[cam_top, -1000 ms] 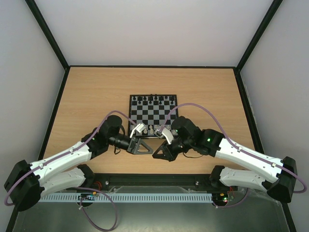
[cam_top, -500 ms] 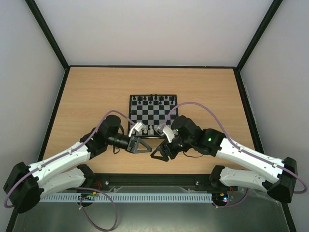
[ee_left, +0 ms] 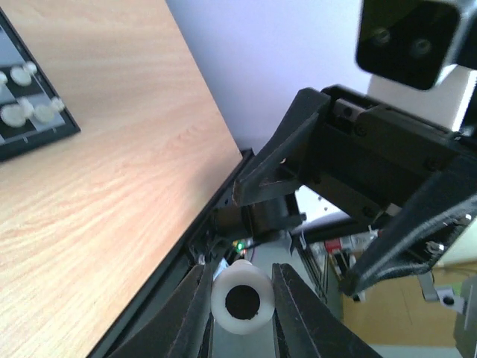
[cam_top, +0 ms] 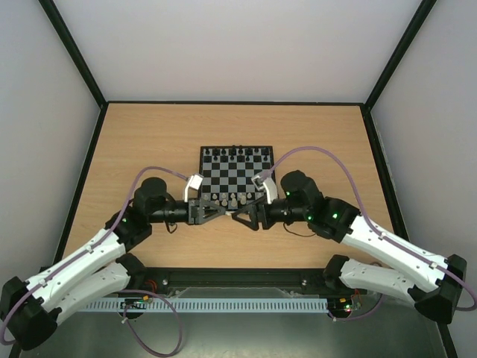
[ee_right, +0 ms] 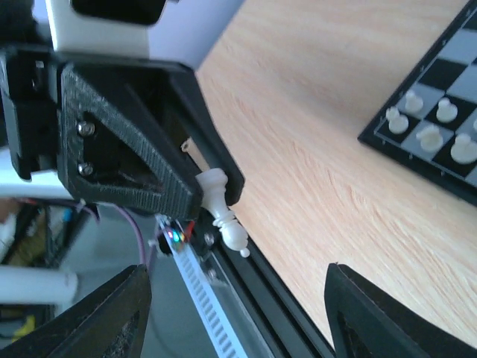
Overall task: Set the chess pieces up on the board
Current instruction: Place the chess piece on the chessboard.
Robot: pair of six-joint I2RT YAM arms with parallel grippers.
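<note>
The board (cam_top: 235, 173) lies mid-table, with cream-white chess pieces (cam_top: 234, 198) along its near rows and black ones at the far row. My two grippers meet tip to tip just in front of its near edge. The left gripper (cam_top: 220, 212) (ee_left: 240, 300) is shut on one cream-white chess piece (ee_left: 223, 292) (ee_right: 224, 214), seen base-on in the left wrist view. That piece lies level above the tabletop. The right gripper (cam_top: 243, 216) (ee_right: 236, 272) faces it with its fingers (ee_right: 100, 313) spread wide on either side of the piece, not touching it.
The black front rail (ee_right: 276, 298) of the table runs well nearer than the held piece. More white pieces (ee_right: 432, 138) stand on the board's near corner (ee_left: 30, 112). The right wrist's camera housing (ee_left: 406, 37) hangs close in front of the left gripper.
Both grippers have shifted up toward the board's near edge and turned to face each other level. The right gripper's jaws have spread apart; the piece now stays in the left gripper.
</note>
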